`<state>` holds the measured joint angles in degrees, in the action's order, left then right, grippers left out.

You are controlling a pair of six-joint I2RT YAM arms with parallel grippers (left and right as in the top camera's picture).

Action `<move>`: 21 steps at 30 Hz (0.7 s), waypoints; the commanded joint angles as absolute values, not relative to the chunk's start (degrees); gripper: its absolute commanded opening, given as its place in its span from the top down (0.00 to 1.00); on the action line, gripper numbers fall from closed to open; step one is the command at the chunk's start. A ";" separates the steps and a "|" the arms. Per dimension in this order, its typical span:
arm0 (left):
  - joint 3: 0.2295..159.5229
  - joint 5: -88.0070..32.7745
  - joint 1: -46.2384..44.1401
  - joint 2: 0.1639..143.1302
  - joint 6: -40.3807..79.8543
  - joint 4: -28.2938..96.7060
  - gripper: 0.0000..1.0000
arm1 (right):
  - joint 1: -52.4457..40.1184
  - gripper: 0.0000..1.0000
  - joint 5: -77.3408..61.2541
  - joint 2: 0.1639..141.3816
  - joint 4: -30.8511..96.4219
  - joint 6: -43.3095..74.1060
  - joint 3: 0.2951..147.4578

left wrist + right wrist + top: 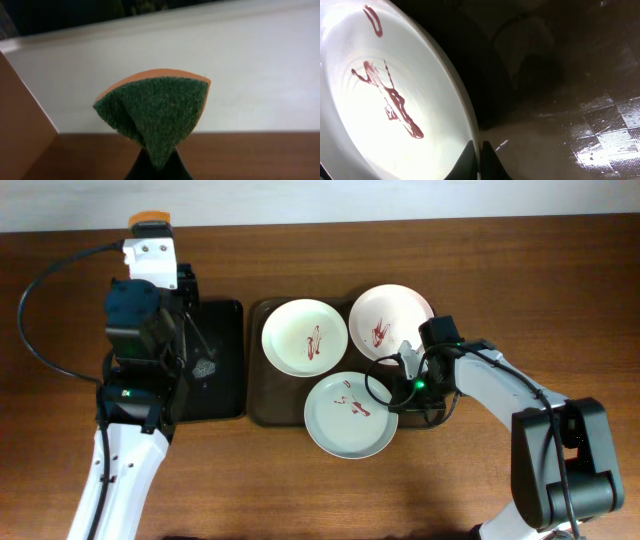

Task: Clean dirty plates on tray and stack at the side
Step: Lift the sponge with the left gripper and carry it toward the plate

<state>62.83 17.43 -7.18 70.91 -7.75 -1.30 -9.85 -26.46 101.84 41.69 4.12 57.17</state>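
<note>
White plates (285,330), dark-red central smears (381,330)

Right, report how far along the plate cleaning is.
Done: nothing. All three plates on the tray show red smears; none stacked aside. In hand: right gripper pinches the front plate's rim, left gripper holds a sponge away from them. Left: wipe and stack all three.

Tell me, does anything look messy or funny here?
Yes. Red smears dirty all three plates. The front plate sticks out past the tray's edge, its rim pinched by the right gripper.
</note>
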 commanded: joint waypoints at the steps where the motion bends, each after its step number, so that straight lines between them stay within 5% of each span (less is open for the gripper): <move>1: 63.90 18.04 -7.35 70.74 -8.69 2.72 1.00 | -10.17 0.96 -26.33 102.06 41.56 3.92 57.98; 13: 63.90 11.11 -7.35 84.51 -6.96 29.82 1.00 | -10.17 0.96 -26.35 102.06 41.71 3.92 57.98; 21: 63.90 8.78 -7.35 91.94 -6.72 34.00 1.00 | -10.17 0.96 -26.33 102.06 41.74 3.92 57.98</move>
